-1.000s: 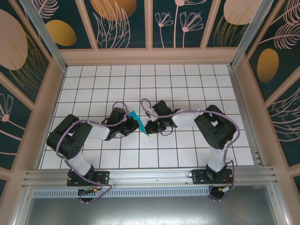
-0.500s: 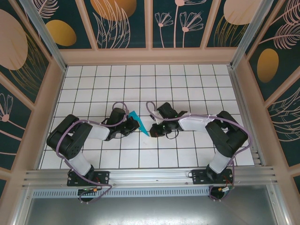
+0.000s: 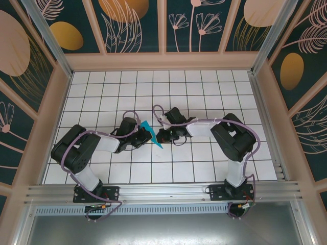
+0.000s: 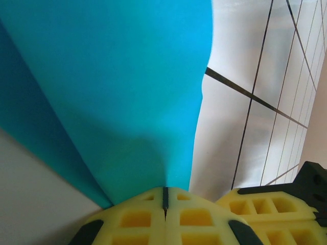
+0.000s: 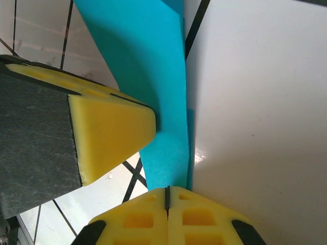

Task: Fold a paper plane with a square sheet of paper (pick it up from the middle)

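The sheet of paper (image 3: 148, 128) is a creased, narrow teal shape lying flat between my two grippers at the middle of the white grid table (image 3: 204, 92). My left gripper (image 3: 146, 137) is shut on top of it; in the left wrist view the teal paper (image 4: 112, 76) runs flat under the tips of my shut left gripper (image 4: 164, 196). My right gripper (image 3: 160, 137) is shut, facing the left one. In the right wrist view its closed tips (image 5: 167, 196) press against a teal strip of the paper (image 5: 153, 76), with the left gripper's yellow pad (image 5: 110, 130) on the paper's other side.
Peach frame walls with dark floral panels (image 3: 163, 25) enclose the table on three sides. An aluminium rail (image 3: 163, 193) runs along the near edge by the arm bases. White grid tiles lie open behind and in front of the grippers.
The right arm swung out to the right half a second ago and has come back with its shut gripper against the paper. The left gripper and the paper have stayed in place.
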